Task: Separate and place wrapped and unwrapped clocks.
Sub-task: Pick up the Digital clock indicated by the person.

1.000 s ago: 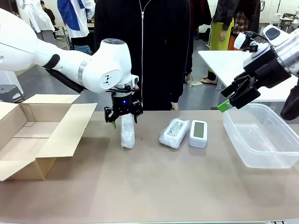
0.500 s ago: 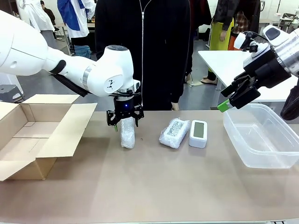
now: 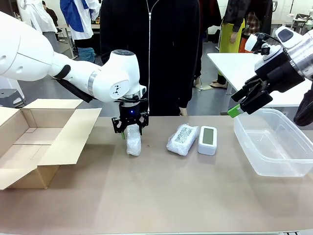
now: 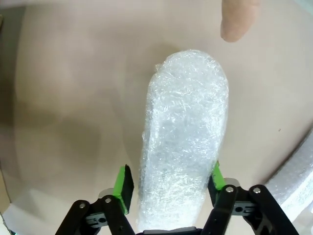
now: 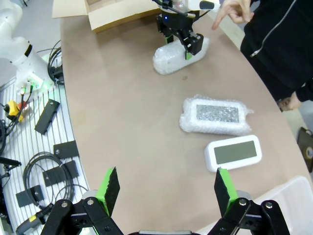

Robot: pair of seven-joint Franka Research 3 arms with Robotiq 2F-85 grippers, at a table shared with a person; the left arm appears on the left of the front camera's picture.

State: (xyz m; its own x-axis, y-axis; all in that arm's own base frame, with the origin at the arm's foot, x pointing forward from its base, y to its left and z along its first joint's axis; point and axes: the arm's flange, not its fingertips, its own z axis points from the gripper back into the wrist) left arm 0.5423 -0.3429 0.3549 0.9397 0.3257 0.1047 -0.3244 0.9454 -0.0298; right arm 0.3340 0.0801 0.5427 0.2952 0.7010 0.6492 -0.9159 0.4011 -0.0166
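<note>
The left gripper (image 3: 129,128) is at centre left of the front view, lowered over the far end of a wrapped clock (image 3: 133,141) that lies on the table (image 3: 161,196). In the left wrist view, its jaws straddle this bundle. One green pad (image 4: 214,176) is against the wrap and the other pad (image 4: 123,188) is just beside it, so a firm clamp cannot be confirmed. A second wrapped clock (image 3: 183,139) lies at frame centre, with the bare white clock (image 3: 208,139) just to its right. The right gripper (image 3: 240,104) hangs at upper right, jaws wide apart and empty, near the clear tub (image 3: 254,156). A cardboard box (image 3: 29,142) stands open at lower left.
</note>
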